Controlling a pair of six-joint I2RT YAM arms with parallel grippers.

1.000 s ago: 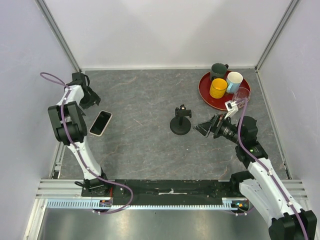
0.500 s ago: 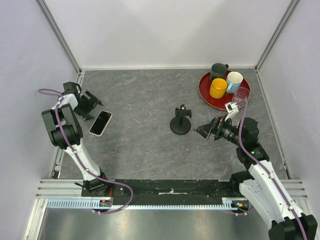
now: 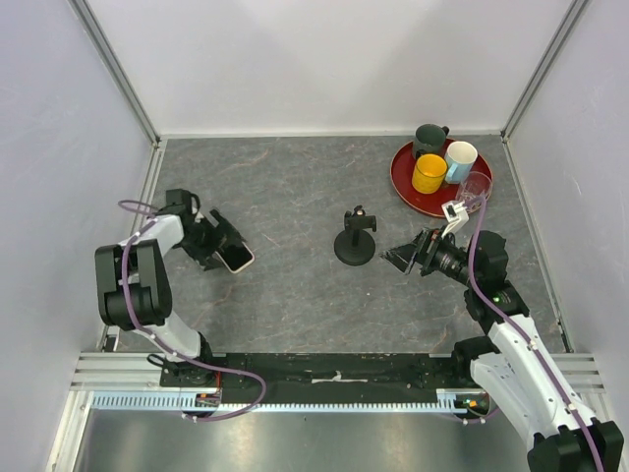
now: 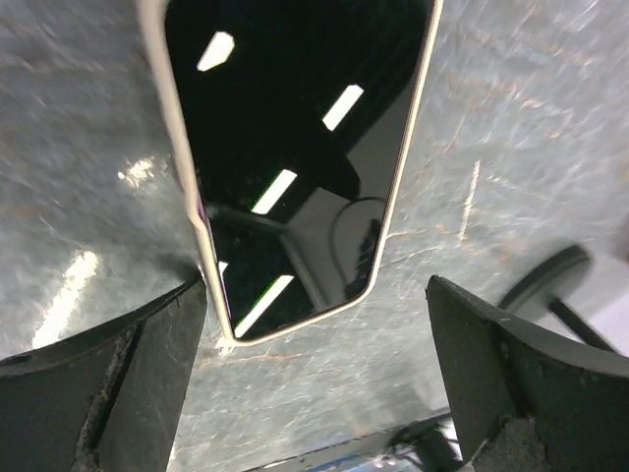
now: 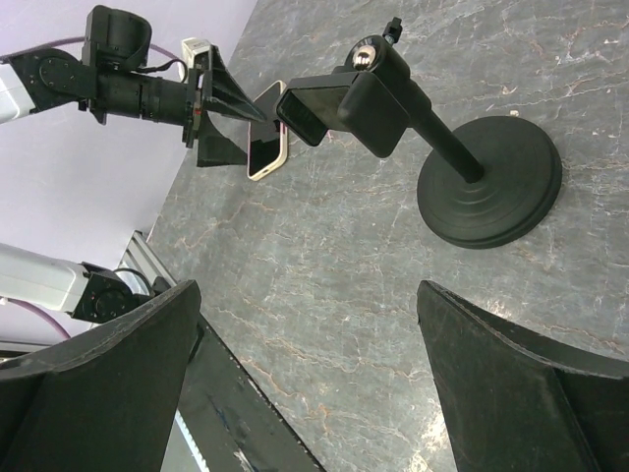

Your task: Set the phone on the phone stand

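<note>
Phone (image 3: 238,259): slim, black screen facing up, pale pinkish-cream case edge. Location: left part of the grey marbled tabletop (image 3: 295,187), well apart from the phone stand (image 3: 355,246). Long axis: diagonal in the overhead view, far-left to near-right. One short end sits between the fingers of the left end effector (image 3: 222,248); the other points right, toward the middle of the tabletop. It lies flat.

Left end effector: fingers spread wider than the phone, one along each long side. In the wrist view, the finger on the view's left (image 4: 108,383) is at or against the case edge; the other stands apart from it.

Phone stand: black, round disc base, thin post, small angled cradle on top. Upright, mid-tabletop.

Right end effector (image 3: 397,258): wide open, holding nothing, just beside the stand's base on its right, not touching. The stand lies between it and the phone.

Red plate (image 3: 405,195): far-right corner. Carries a dark green mug (image 3: 429,139), a yellow mug (image 3: 429,174) and a blue-and-white mug (image 3: 460,160); a clear glass (image 3: 476,185) stands at its right rim.
</note>
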